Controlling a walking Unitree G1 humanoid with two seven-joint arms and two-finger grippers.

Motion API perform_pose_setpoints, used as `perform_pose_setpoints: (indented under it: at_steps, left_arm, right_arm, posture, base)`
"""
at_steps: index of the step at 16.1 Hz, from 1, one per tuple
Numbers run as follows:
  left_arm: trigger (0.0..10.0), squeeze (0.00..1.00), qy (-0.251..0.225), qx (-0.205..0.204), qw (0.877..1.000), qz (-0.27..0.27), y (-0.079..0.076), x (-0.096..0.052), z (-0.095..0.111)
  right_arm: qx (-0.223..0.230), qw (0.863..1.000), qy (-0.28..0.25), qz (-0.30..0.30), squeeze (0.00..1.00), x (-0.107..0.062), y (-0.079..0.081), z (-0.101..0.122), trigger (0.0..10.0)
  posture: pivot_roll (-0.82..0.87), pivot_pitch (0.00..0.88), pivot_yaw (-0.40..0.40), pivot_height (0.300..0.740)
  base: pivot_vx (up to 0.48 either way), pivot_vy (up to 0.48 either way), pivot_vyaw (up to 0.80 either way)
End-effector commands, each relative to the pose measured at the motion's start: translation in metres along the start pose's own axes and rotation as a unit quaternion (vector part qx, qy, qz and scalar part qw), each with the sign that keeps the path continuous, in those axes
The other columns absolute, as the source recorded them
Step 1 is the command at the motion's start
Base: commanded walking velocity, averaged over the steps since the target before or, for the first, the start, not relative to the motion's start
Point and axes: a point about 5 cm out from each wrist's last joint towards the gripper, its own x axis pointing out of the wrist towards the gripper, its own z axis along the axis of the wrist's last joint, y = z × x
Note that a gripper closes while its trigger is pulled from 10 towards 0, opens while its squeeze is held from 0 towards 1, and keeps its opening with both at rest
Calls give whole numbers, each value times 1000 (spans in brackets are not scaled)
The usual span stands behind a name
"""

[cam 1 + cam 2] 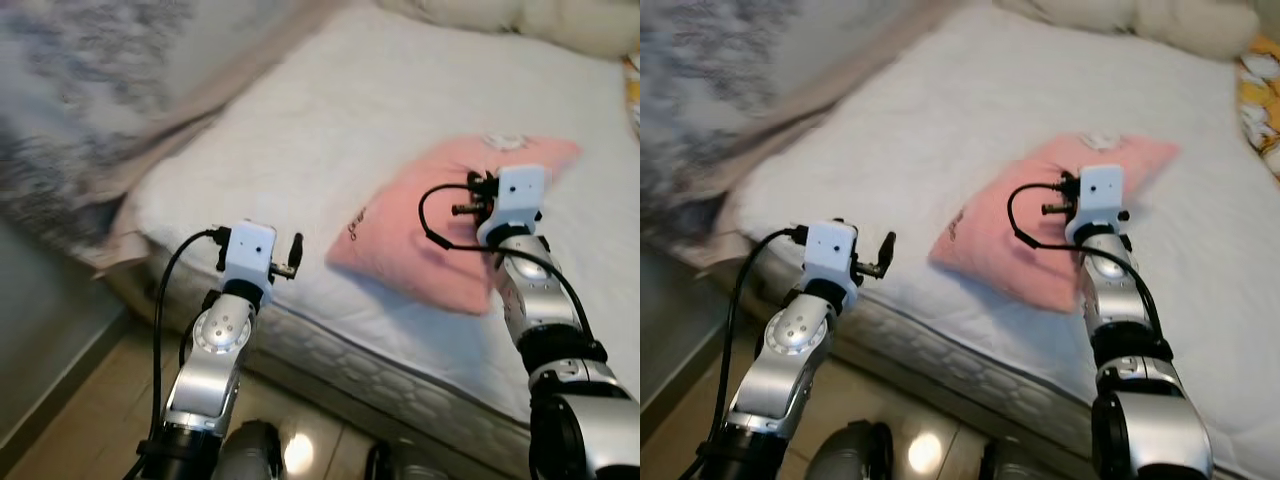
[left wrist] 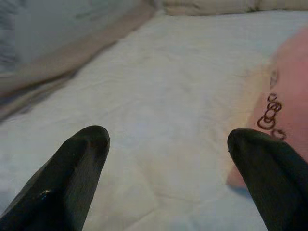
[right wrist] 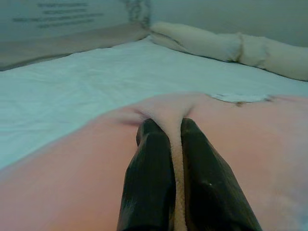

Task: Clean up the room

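Right tool (image 3: 168, 127) pinches the pink pillow (image 1: 420, 225) (left tool (image 2: 166, 139) gapes wide).

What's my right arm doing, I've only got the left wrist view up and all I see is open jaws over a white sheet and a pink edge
Observer: The right gripper is shut on a fold of the pink pillow, pinched between its jaws.
Operator: Where does that pillow lie on the bed?
Observer: On the white mattress, near the edge closest to the robot, skewed to that edge.
Operator: Anything else on the bed?
Observer: A cream bolster lies along the far side, and a patterned blanket hangs off on the robot's left.
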Motion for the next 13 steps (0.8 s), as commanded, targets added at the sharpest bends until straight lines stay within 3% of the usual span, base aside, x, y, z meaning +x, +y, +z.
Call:
perform_pose_setpoints:
  at_steps: [1, 5, 8, 13]
  left_arm:
    - [10000, 0, -3, -1, 1000, 0, -5, -1, -1]
    - [10000, 0, -12, -3, 999, 33, 0, -2, 0]
    - [10000, 0, 1, 2, 999, 55, 6, -3, -4]
    - [10000, 0, 6, 23, 998, 50, 4, -6, -6]
  right_arm:
    - [-10, 1000, -19, -9, 0, 1, -8, 9, 0]
    - [-16, 1000, -19, -7, 0, 3, -9, 11, 0]
    - [-15, 1000, -13, -3, 0, 4, -6, 10, 0]
    - [-19, 1000, -5, -7, 0, 3, -8, 6, 0]
  posture:
    - [15, 35, -26, 724]
    - [24, 47, -31, 728]
    - [33, 59, -35, 740]
    - [39, 71, -34, 740]
  base:
    - [255, -401, 488]
    - [371, -293, 477]
    - [403, 0, 438]
    - [0, 0, 441]
